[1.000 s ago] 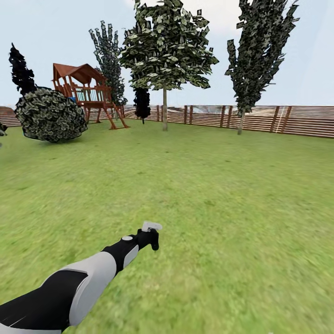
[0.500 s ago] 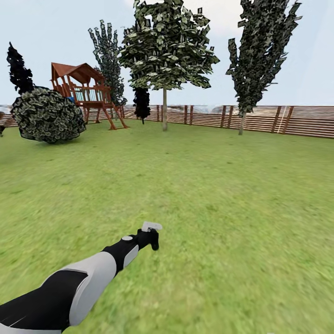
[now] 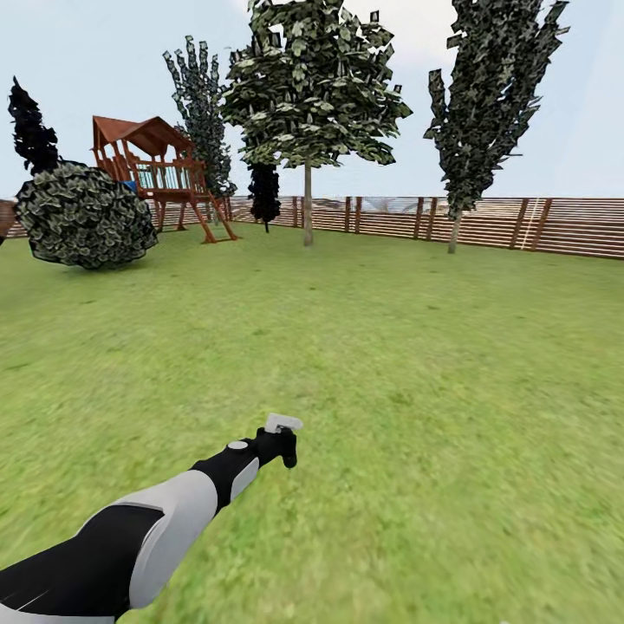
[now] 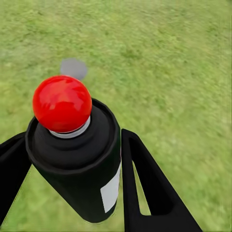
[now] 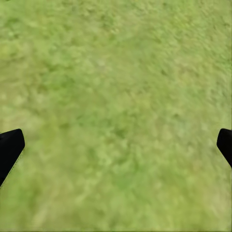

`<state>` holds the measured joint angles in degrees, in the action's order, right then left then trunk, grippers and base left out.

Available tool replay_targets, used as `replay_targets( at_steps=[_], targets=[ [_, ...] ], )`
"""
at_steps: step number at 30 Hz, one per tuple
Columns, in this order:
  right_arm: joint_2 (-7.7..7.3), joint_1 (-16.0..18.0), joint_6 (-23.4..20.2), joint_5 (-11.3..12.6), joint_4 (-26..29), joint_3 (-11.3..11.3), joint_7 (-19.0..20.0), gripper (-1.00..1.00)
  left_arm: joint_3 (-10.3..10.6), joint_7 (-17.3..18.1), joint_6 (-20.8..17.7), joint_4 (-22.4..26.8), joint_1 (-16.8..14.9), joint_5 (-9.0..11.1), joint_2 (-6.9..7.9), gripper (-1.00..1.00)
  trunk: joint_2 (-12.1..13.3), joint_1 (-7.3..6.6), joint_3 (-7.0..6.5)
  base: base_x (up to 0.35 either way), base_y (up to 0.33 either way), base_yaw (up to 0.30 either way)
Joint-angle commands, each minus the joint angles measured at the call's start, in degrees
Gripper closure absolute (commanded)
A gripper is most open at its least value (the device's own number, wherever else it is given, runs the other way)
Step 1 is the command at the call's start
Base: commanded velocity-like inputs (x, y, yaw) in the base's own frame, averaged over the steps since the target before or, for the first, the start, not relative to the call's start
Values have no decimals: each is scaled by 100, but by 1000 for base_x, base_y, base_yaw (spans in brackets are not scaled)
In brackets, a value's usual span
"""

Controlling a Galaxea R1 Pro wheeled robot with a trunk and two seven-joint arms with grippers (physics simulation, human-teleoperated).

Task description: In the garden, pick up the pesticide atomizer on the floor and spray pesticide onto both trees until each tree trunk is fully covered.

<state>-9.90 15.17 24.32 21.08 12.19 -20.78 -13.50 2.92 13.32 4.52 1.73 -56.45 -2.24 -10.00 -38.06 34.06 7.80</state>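
Observation:
My left gripper (image 3: 279, 448) is held out low over the lawn, shut on the pesticide atomizer (image 3: 283, 424). In the left wrist view the atomizer (image 4: 77, 164) is a black bottle with a white label and a red ball on top, and the gripper (image 4: 72, 140) has a black finger on each side of it. Far ahead by the fence stands a tree (image 3: 312, 87) with a broad green crown and a thin pale trunk (image 3: 308, 217). Right of it is a taller, darker, narrower tree (image 3: 494, 87) with a pale trunk (image 3: 453, 232). My right gripper (image 5: 116, 145) is open over bare grass.
A brown slat fence (image 3: 485, 224) runs along the far edge of the lawn. A red wooden play tower (image 3: 156, 169) and a big round bush (image 3: 85, 215) stand at the far left, with dark narrow conifers (image 3: 199, 113) behind. Open grass (image 3: 390, 364) stretches ahead.
The scene has spread a little outward from the middle, so the camera has moved. My left arm and the atomizer keep the same place in the head view.

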Motion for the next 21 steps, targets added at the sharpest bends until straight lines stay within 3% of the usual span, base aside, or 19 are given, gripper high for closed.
replay_targets(
  at_steps=[1,21],
  targets=[
    [-3,4,11,36,2,-49,-30,-100,24,-1,32,-6,-7,-22,0,100,-8,5,9,350,0,0],
    [-3,5,11,36,2,-49,-27,-100,24,2,32,-6,-7,-22,0,100,-8,5,9,350,0,0]
  ],
)
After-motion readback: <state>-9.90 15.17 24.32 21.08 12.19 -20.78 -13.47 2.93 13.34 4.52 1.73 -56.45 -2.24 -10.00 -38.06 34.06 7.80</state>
